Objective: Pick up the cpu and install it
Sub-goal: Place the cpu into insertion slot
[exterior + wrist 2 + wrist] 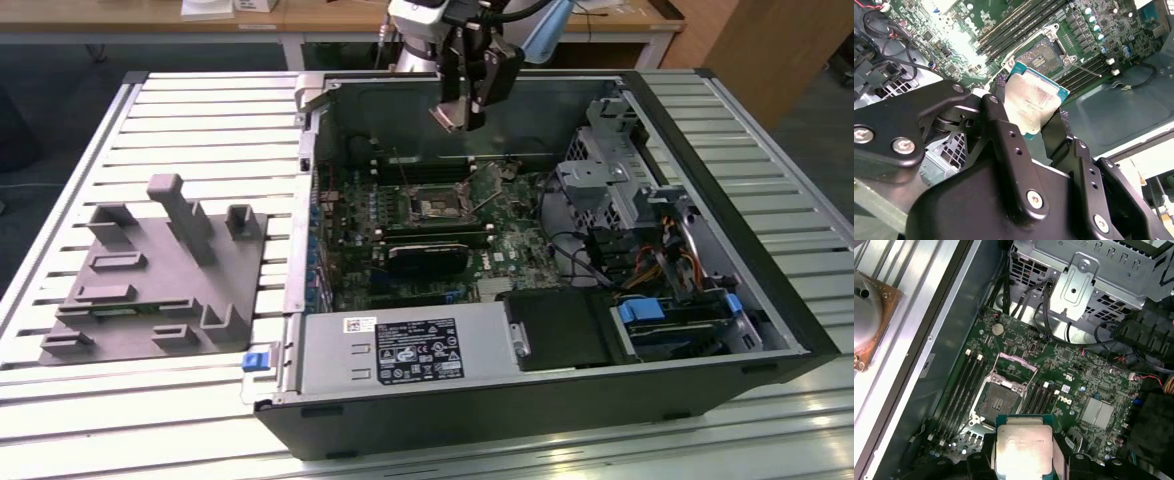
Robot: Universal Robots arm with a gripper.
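My gripper (pixel 461 108) hangs over the far part of an open computer case (pixel 747 300), shut on the cpu (pixel 450 119). In both wrist views the cpu (pixel 1034 102) (pixel 1023 447) is a thin square chip with a pale silvery top and green edge, clamped between two black fingers (pixel 999 117). It is held in the air, tilted, well above the motherboard. The dark metal-framed socket (pixel 438 207) (pixel 1046 52) (pixel 1001 400) lies open on the board below, with its frame lifted.
A grey plastic tray (pixel 147 280) with upright blocks sits at the exterior view's left on the slatted table. Inside the case are memory sticks (pixel 961 385), a drive cage (pixel 601 185), cables (pixel 654 265) and a power supply (pixel 400 350). The case walls ring the board.
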